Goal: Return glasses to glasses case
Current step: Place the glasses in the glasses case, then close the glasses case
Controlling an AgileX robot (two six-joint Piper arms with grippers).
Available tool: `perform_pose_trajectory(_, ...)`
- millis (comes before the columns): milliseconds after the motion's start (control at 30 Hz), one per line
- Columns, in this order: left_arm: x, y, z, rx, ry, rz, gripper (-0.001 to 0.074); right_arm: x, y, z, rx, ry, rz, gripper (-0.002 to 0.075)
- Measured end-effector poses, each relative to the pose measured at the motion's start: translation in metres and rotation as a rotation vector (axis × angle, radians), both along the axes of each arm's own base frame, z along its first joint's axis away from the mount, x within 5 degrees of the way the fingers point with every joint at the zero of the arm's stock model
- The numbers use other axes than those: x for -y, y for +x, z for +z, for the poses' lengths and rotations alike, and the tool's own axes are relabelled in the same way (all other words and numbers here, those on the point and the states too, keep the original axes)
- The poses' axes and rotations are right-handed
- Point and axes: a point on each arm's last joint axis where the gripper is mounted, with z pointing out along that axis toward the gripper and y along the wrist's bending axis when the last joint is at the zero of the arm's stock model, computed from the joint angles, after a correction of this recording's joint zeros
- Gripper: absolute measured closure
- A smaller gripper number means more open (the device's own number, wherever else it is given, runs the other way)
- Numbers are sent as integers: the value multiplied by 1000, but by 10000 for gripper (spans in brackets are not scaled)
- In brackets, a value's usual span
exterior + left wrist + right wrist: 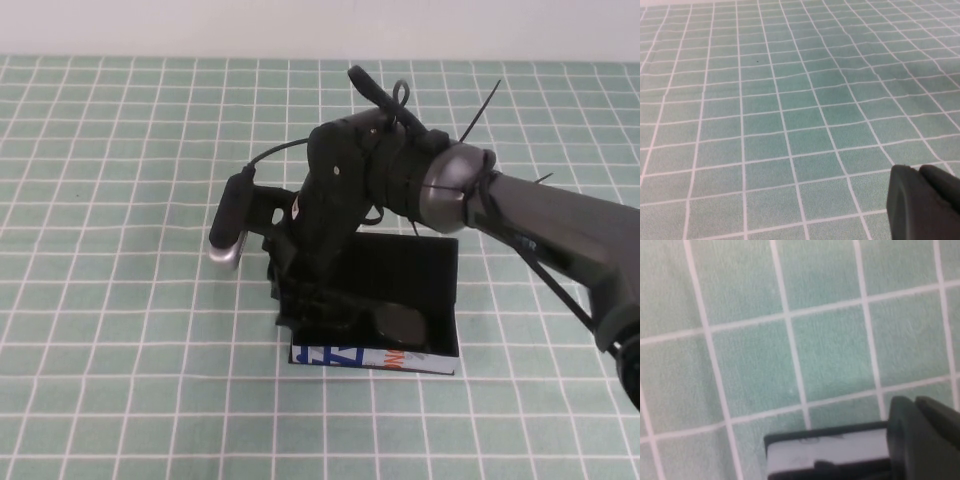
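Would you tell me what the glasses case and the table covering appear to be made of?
Glasses case: matte black, probably card or fabric-lined; its printed white front edge suggests cardboard. Table covering: soft green cloth or mat with a white grid. The right claw is at the case; the left claw is over bare covering.

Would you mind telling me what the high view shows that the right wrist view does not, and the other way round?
Only the high view shows the whole right arm reaching in from the right, with the right gripper down at the left end of the open glasses case, its white printed front edge, and a dark lens of the glasses lying inside. The left gripper is out of that view.

Only the right wrist view shows, close up, a pale edge of the case beside a dark gripper finger.

Both show the green checked tablecloth and the case.
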Motion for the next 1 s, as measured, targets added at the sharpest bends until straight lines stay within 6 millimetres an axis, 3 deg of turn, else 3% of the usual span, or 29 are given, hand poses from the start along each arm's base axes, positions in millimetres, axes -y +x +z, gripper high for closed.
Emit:
perform_pose_trajectory(167, 0, 0, 0, 0, 0, 0, 737, 4, -3, 22, 38, 14, -4, 737)
perform_pose_trajectory(367, 3, 2, 8, 77, -116, -3, 737, 12, -14, 68, 79, 75, -8, 737)
perform_pose_trajectory(600, 10, -4, 54, 527, -367, -126, 737, 32, -41, 129, 117, 141, 5, 737)
perform_pose_trajectory(700, 11, -11, 68, 705, -378, -176, 737, 41, -51, 147, 122, 146, 12, 737)
perform_pose_trajectory(867, 11, -19, 83, 793, -500, -230, 737, 60, -52, 157, 95, 136, -13, 737)
perform_pose_trajectory(1000, 10, -26, 116, 750, -451, -223, 737, 80, -40, 149, 19, 173, -87, 737)
